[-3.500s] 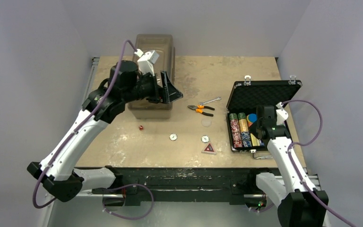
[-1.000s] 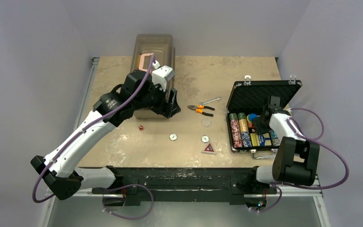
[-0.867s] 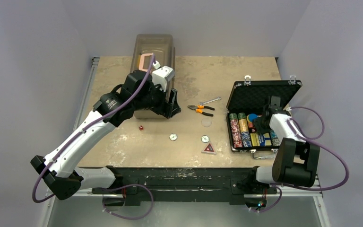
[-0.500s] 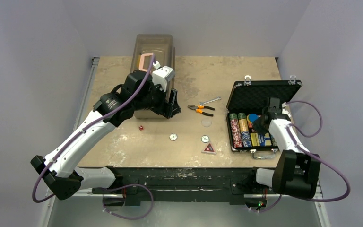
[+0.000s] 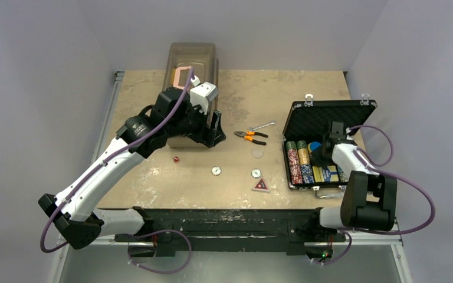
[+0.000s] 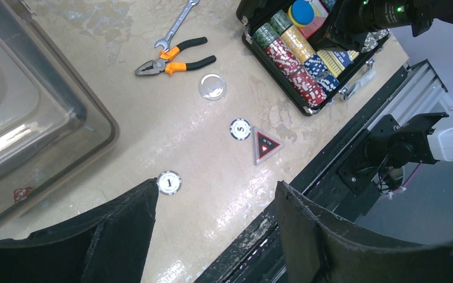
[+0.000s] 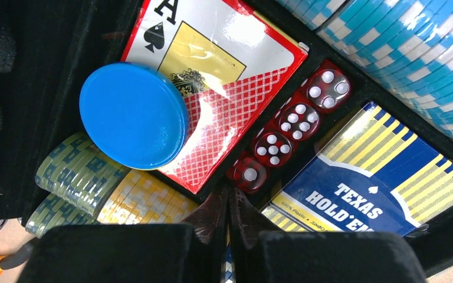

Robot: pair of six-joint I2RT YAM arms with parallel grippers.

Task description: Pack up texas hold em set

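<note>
At the far left stands the translucent brown box [image 5: 192,59], and the left gripper [image 5: 214,131] is held over its near right corner. Its jaws are spread wide and nothing is held between them. The red die [image 5: 176,158] is found on the table [image 5: 307,82], to the near left of that gripper. In the left wrist view it is made out only as a red smudge through the box wall.

Toward the near edge lie the left button [image 5: 216,170] and the right button [image 5: 255,173], with a clear disc [image 5: 258,152] just beyond the latter. The red triangle token [image 5: 261,185] is set just beside the right button, on its near right. The pliers [image 5: 250,137] and wrench [image 5: 262,125] are left out of the set.

The left arm is judged the nearer to the die and the left button. Both lie flat, so an approach from above is called for, then a carry rightward.

At the right the case [image 5: 329,115] is laid open, with its chips [image 5: 299,162] stacked in rows. The right gripper [image 7: 230,206] is poised over the row of dice [image 7: 289,127] beside the blue card box [image 7: 360,188]. Its fingers are pressed together, with nothing seen between them. The near end of the dice slot is hidden behind them, so free room there cannot be judged.
</note>
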